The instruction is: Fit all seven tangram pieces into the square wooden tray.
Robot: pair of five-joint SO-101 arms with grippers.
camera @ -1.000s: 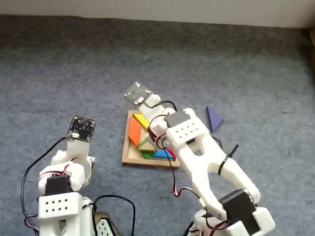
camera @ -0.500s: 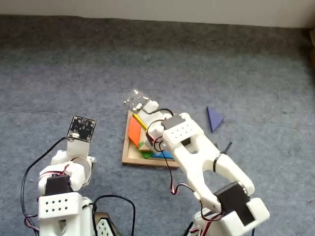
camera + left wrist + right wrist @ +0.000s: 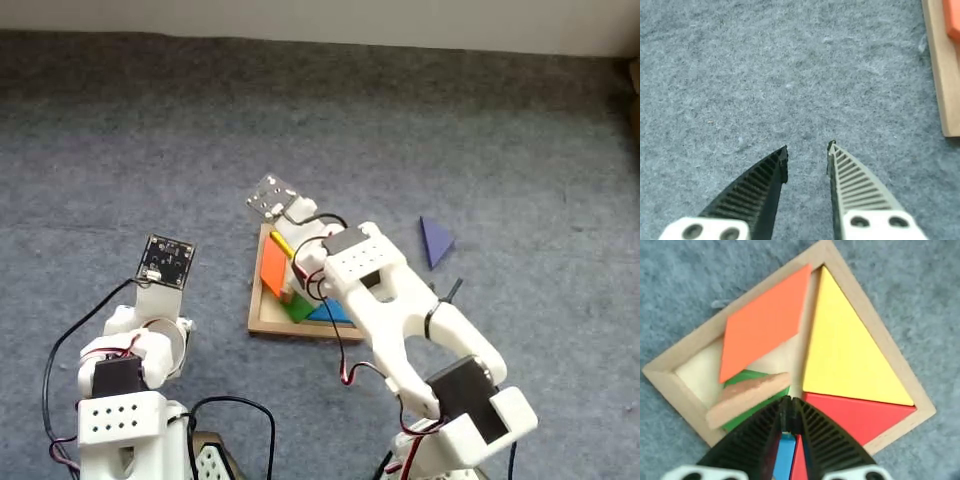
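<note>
The square wooden tray (image 3: pixel 256 310) lies mid-table under my right arm (image 3: pixel 370 275). In the right wrist view the tray (image 3: pixel 870 320) holds an orange parallelogram (image 3: pixel 765 322), a large yellow triangle (image 3: pixel 845 355), a red triangle (image 3: pixel 860 417), a green piece (image 3: pixel 738 378) and a blue piece (image 3: pixel 785 460). A tan wooden piece (image 3: pixel 747 397) lies tilted on the green one. My right gripper (image 3: pixel 789 401) is shut, its tips beside the tan piece's edge. A purple triangle (image 3: pixel 435 240) rests on the carpet to the tray's right. My left gripper (image 3: pixel 807 150) stands open over bare carpet, left of the tray (image 3: pixel 940 75).
Grey carpet covers the whole table. My left arm (image 3: pixel 140 340) stands at the near left, apart from the tray. A pale wall edge runs along the far side.
My right arm has shifted left and farther over the tray, covering more of the pieces. The left arm and the purple triangle have not moved.
</note>
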